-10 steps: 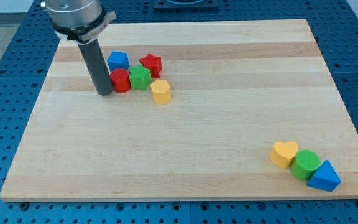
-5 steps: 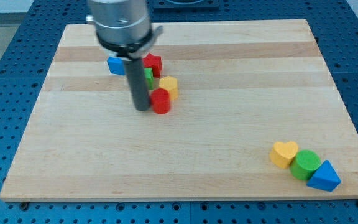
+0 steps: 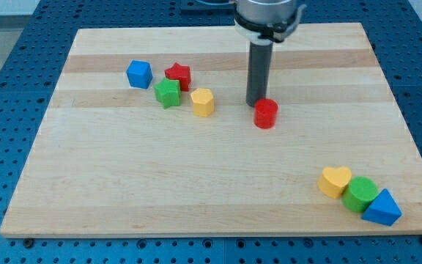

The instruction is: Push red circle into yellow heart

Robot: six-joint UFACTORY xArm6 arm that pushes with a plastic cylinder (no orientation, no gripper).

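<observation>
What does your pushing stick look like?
My arm ends in a straight, round rod, dark grey and smooth, with no markings I can make out. It hangs from a wider silvery metal collar at the view's top. No cables show. My tip is the rod's flat lower end, right beside the red circle.

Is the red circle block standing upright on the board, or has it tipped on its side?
Upright. The red circle shows its flat round top facing up and its curved side below, resting on the board. My tip is just at its upper left.
</observation>
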